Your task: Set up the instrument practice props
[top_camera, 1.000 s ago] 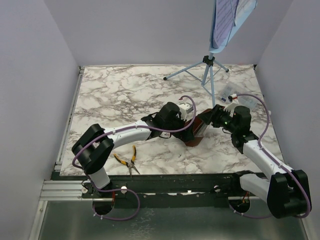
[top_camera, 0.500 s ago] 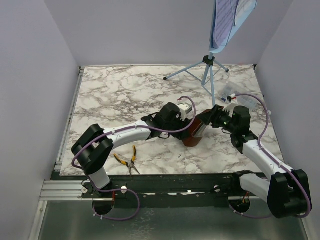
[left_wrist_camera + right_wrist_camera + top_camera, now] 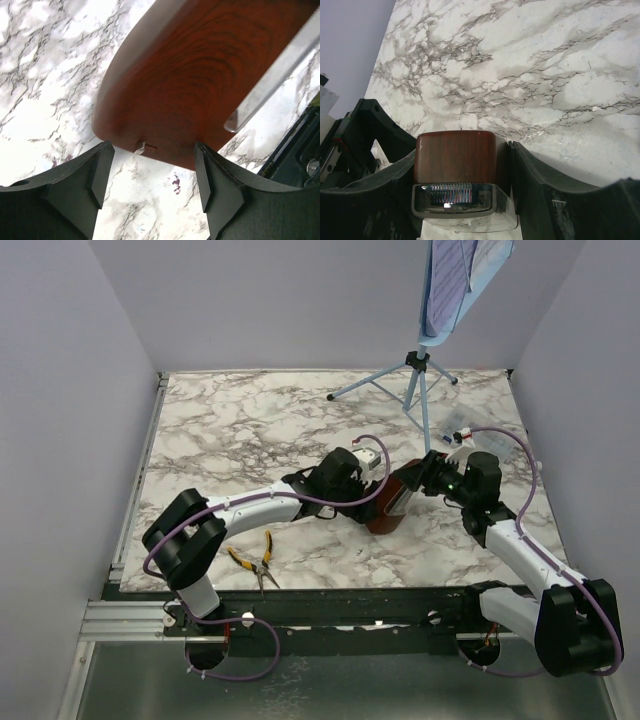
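Observation:
The brown pyramid metronome [image 3: 387, 508] rests on the marble between both arms. My right gripper [image 3: 412, 485] is shut on it; in the right wrist view both fingers press the sides of the metronome [image 3: 455, 157] above its clear front cover. My left gripper [image 3: 377, 490] is open on the metronome's left. In the left wrist view the metronome [image 3: 200, 75] fills the frame just beyond the left gripper [image 3: 154, 172], with its lower edge between the fingertips. The light blue music stand [image 3: 417, 380] stands at the back right, with the sheet of music [image 3: 450, 280] on its desk.
Yellow-handled pliers [image 3: 255, 562] lie near the front edge by the left arm's base. A clear plastic box [image 3: 470, 430] sits at the right, behind the right arm. Grey walls close in the marble table [image 3: 230, 430] on three sides.
The metronome has shifted slightly left and sits more upright in the right gripper. The left gripper has narrowed, widened again, and drawn back a little. The right arm has barely moved.

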Controlling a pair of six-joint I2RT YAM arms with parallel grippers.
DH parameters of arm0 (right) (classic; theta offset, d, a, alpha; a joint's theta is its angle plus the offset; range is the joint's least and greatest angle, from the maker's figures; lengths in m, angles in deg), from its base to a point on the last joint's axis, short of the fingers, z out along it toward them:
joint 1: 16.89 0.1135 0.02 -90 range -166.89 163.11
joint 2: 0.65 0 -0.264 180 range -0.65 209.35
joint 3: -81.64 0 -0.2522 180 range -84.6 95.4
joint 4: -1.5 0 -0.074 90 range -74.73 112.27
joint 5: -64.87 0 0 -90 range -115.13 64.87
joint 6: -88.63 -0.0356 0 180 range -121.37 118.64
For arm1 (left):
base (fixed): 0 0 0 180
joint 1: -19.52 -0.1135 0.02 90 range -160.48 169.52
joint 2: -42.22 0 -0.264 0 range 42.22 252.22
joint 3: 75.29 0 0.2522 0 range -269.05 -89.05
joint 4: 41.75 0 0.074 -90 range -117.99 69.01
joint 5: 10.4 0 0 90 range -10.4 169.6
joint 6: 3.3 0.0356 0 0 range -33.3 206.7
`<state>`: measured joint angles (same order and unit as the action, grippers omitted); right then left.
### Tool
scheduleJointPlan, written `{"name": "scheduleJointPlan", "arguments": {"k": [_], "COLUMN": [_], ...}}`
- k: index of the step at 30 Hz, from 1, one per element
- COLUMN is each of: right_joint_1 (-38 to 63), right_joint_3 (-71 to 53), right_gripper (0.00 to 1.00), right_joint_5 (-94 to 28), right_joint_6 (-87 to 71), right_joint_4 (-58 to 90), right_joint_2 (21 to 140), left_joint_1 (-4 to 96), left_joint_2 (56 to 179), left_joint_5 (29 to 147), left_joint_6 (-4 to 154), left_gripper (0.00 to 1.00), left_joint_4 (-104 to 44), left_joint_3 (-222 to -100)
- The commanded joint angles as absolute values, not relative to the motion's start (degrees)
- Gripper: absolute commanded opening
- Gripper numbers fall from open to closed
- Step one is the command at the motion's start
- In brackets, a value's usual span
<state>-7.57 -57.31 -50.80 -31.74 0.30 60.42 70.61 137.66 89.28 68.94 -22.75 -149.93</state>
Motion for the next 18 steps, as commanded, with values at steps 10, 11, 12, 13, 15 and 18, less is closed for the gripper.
{"name": "scheduleJointPlan", "arguments": {"k": [10, 11, 12, 13, 15, 18], "right_joint_1": [-7.53, -7.49, -7.42, -7.43, -7.47, -7.42], "right_joint_3": [-57.26, -57.29, -57.34, -57.28, -57.38, -57.50], "right_gripper": [0.00, 0.00, 0.00, 0.00, 0.00, 0.00], "right_joint_5": [-52.91, -52.99, -53.11, -53.26, -53.48, -53.52], "right_joint_6": [-30.72, -30.69, -30.62, -30.63, -30.54, -30.54], "right_joint_4": [-1.83, -1.94, -2.17, -2.19, -2.35, -2.40], "right_joint_2": [60.79, 60.84, 60.86, 60.90, 60.81, 60.71], "left_joint_1": [70.41, 70.41, 70.41, 70.43, 70.43, 70.41], "left_joint_2": [138.14, 138.40, 138.71, 139.01, 139.79, 140.97], "left_joint_5": [88.88, 88.71, 88.66, 88.79, 89.05, 89.57], "left_joint_6": [69.59, 69.88, 70.20, 70.55, 71.20, 71.82], "left_gripper": [0.52, 0.52, 0.52, 0.52, 0.51, 0.45], "left_joint_4": [-20.51, -20.51, -20.51, -20.47, -20.43, -20.00], "left_joint_3": [-149.26, -149.74, -150.17, -150.75, -151.80, -153.30]}}
